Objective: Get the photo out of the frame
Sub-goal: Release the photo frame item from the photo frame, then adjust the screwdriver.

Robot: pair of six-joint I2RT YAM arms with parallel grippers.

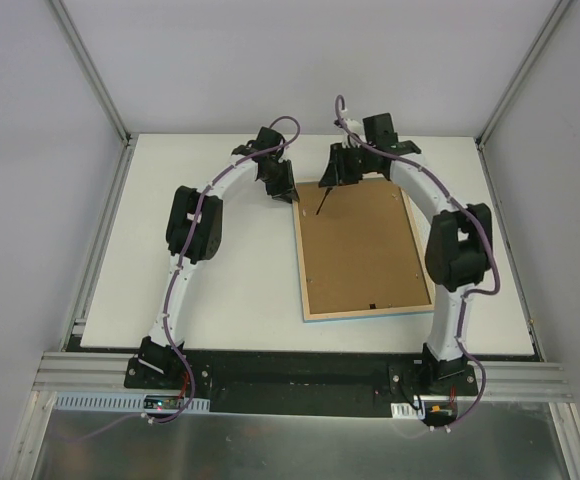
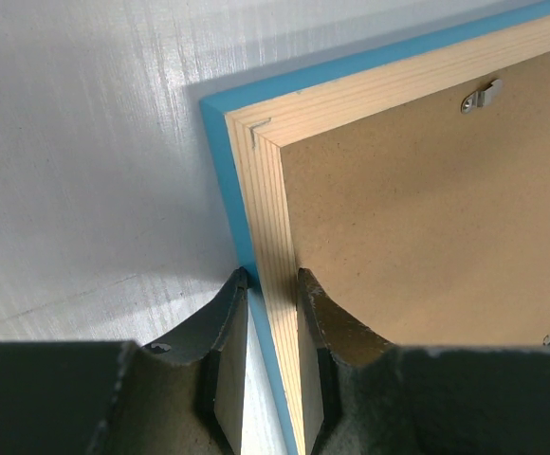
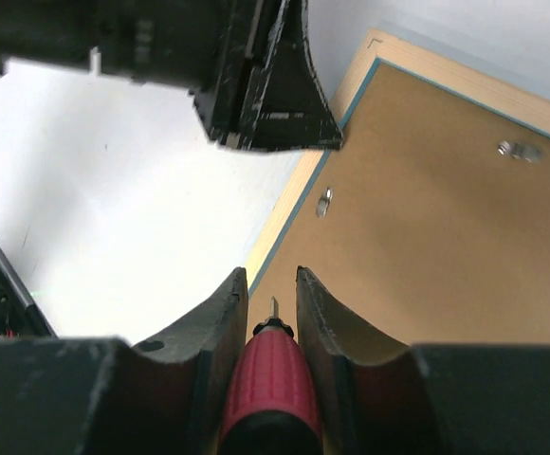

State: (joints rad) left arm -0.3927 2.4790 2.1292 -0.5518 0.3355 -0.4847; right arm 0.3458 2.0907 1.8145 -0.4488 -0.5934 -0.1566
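Frame [image 1: 362,250] lies face down on the white table [image 1: 220,280], brown fibreboard back panel up, pale wood rim showing around it and a turquoise edge along its outer side. The photo cannot be seen in any view.

Both arms rise from their bases beyond the frame's near end, bow outward at the elbows and curl back in, so the two wrists meet over the frame's far end.

The left gripper [image 2: 273,280] reaches down at the frame's far left corner. Its fingers are closed across the frame's rim there, one finger against the turquoise outer side and the other on the inner side, at the edge of the back panel. A small metal turn clip [image 2: 482,95] sits on the back panel by the frame's far rail.

The right gripper [image 3: 272,281] hangs above the frame's far end, just beside the left gripper, clamped on the red handle of a screwdriver [image 3: 267,379]. The tool's thin blade points down toward the back panel, close inside the frame's left rail. Whether the tip touches the panel cannot be told.
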